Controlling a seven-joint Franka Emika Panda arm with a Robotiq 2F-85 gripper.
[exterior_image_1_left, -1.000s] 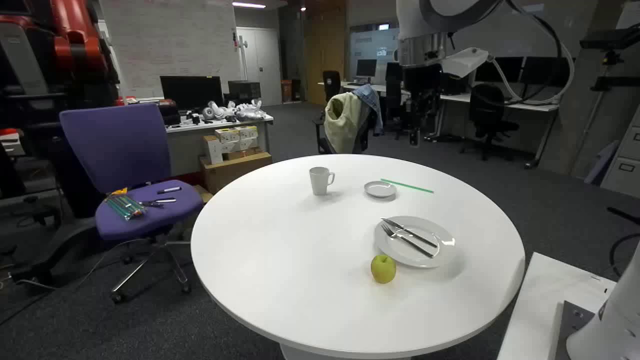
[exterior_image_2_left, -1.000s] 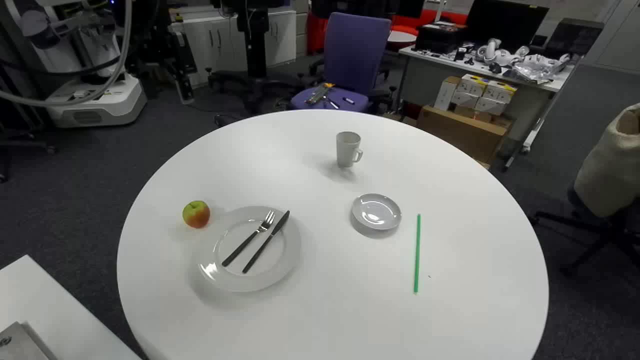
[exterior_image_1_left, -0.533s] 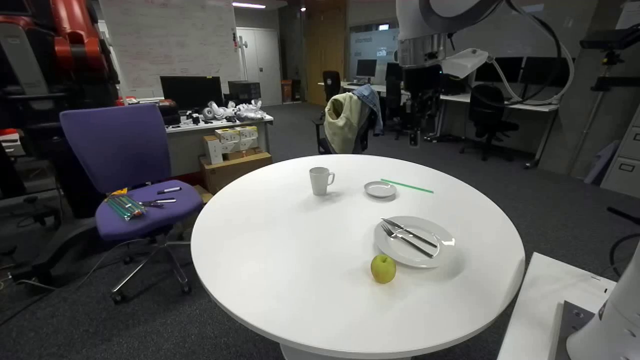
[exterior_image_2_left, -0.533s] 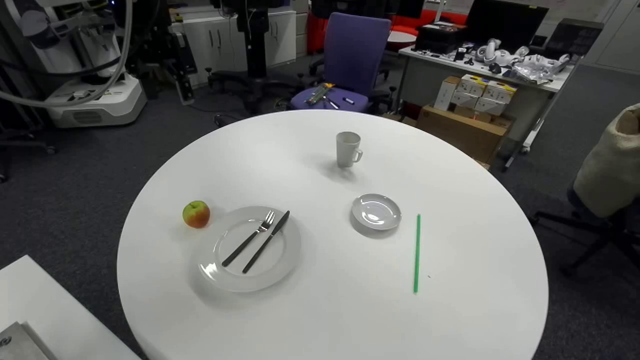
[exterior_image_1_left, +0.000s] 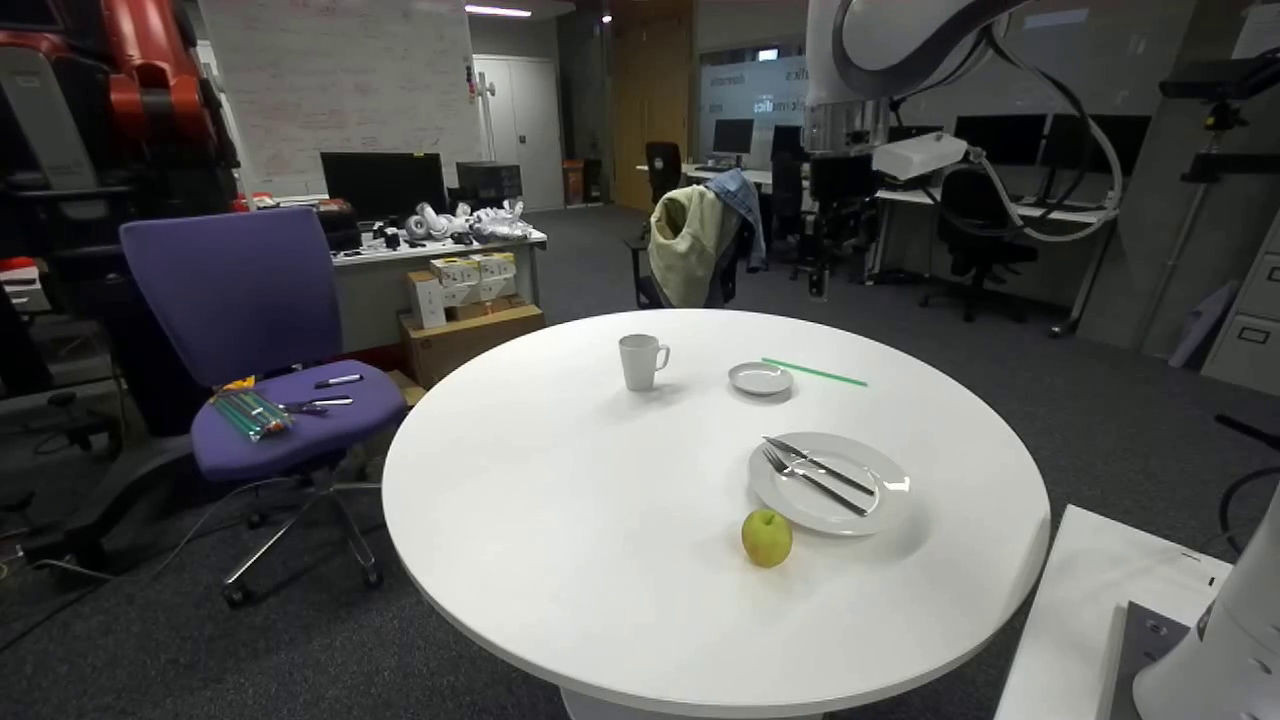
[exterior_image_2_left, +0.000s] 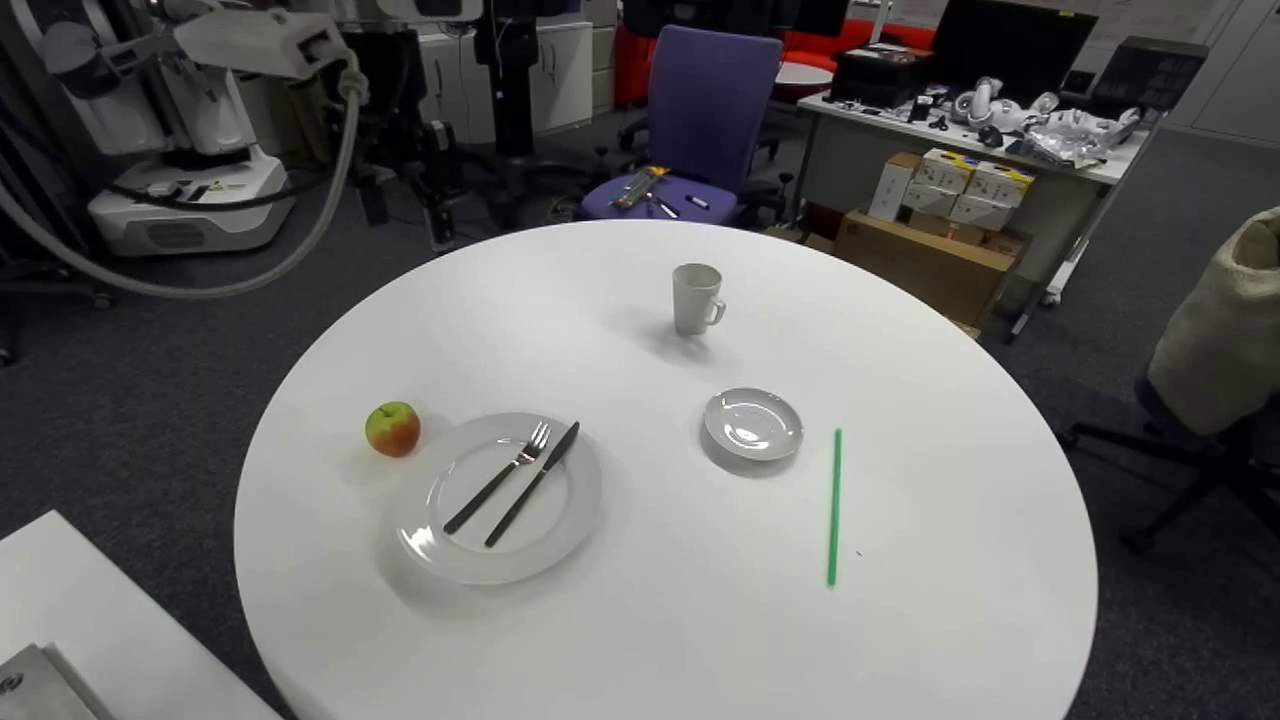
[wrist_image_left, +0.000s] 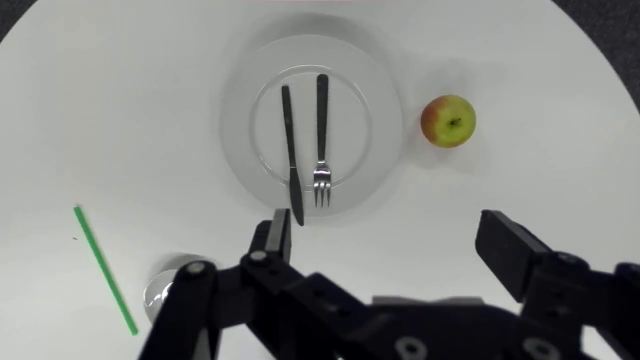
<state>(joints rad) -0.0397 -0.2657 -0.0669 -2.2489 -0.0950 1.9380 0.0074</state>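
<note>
Since 1 second ago, my gripper (wrist_image_left: 386, 227) has come farther in from the left edge of an exterior view, while everything on the table (exterior_image_2_left: 680, 650) lies as it did. I hang above the table with my jaws wide apart, holding nothing. Nearest me in the wrist view is the plate (wrist_image_left: 345, 115); my gap shows at its 5 o'clock. Left to right in an exterior view, with the plate as the dial: the apple (exterior_image_2_left: 392, 430) sits at 10 o'clock, near the rim. On the plate lie the fork (exterior_image_2_left: 490, 488) and the knife (exterior_image_2_left: 529, 487), side by side, pointing toward 1 o'clock, the knife's tip over the rim. The mug (exterior_image_2_left: 692, 300) stands upright between 1 and 2 o'clock, its handle toward 4. The saucer (exterior_image_2_left: 753, 424) rests between 2 and 3 o'clock. At 3 o'clock lies the green stick (exterior_image_2_left: 834, 505), running from 12 to 6.
</note>
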